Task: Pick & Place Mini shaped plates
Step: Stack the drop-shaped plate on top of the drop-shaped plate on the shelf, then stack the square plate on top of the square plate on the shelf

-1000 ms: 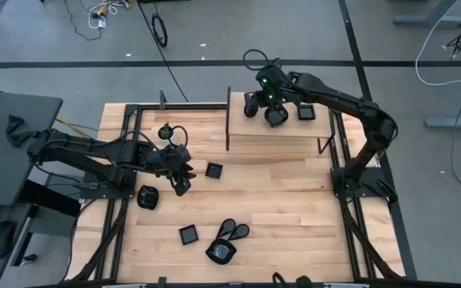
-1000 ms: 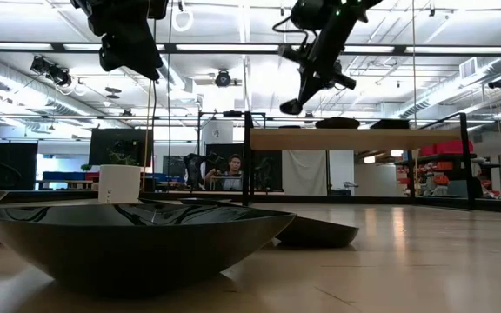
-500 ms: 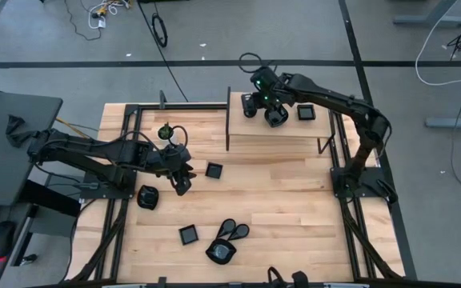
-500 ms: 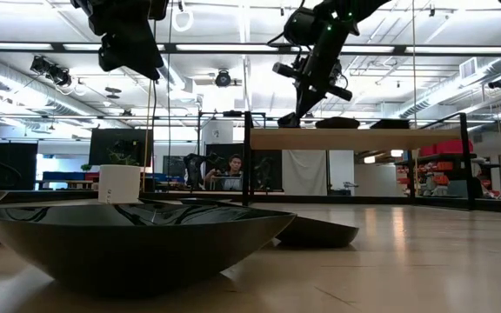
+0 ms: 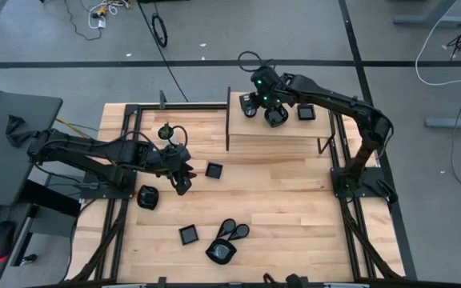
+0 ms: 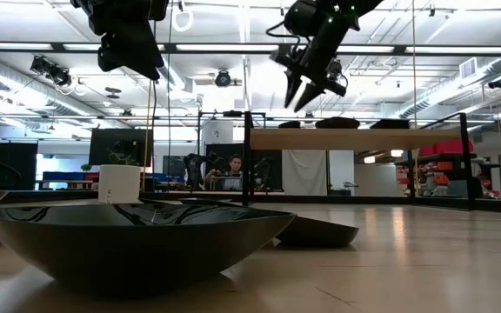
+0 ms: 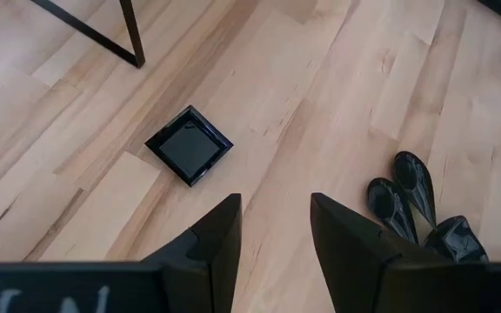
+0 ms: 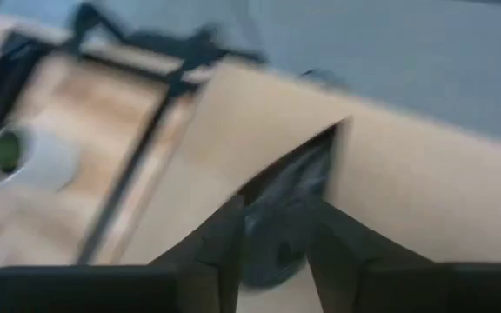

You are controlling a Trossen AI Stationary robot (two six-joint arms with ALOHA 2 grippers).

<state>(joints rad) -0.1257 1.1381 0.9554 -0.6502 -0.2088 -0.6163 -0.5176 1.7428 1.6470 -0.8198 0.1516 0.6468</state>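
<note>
High view: right end effector (image 5: 267, 100) over raised shelf (image 5: 278, 134) at table's far edge, above a plate there.
Low view: fingers spread, empty, above shelf.
Right wrist view: dark plate (image 8: 278, 226) directly ahead between fingers.
Left wrist view: left end effector (image 7: 272, 228) spread, square plate (image 7: 189, 145) just ahead.

both claws (image 5: 181, 186) (image 6: 303, 90) raised, fingers parted
</note>
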